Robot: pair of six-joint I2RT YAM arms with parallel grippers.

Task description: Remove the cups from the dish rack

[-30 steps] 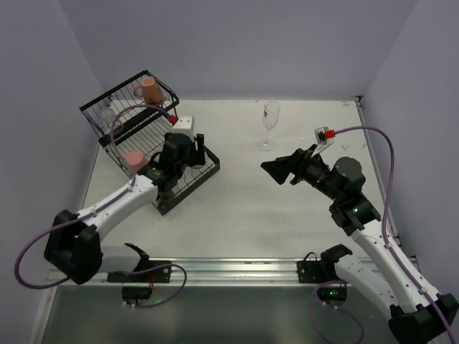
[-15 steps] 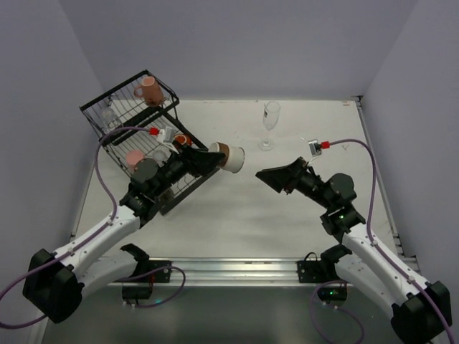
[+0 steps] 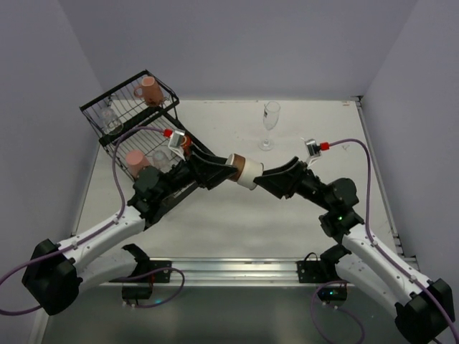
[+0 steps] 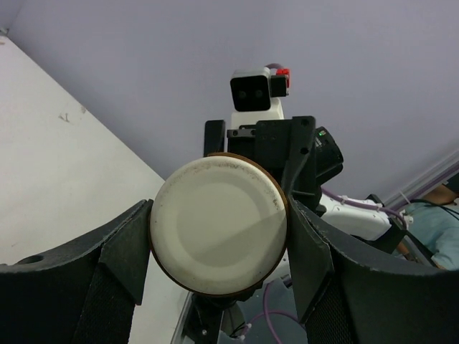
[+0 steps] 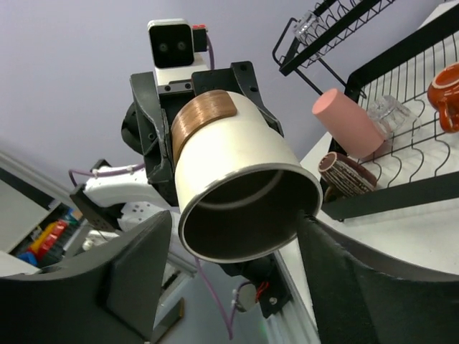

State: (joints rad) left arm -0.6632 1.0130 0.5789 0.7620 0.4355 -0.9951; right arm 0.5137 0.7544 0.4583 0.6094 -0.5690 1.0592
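White, brown-banded cup [image 3: 246,172] had left the dish rack [image 3: 133,118], pinched by the left pincer [image 3: 235,166] over the middle surface [image 3: 237,229]. The right pincer [image 3: 264,180] came up spread round it, maybe to take it.

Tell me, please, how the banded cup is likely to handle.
Probably stiff: the cup shows a true round rim though the left gripper clamps it. Likely light, since it's held sideways by its base end. Its smooth wall may slip.

I saw plain lavender walls [image 3: 237,43] closing in the pale table [image 3: 237,215], a metal rail [image 3: 237,266] along the lower frame edge.
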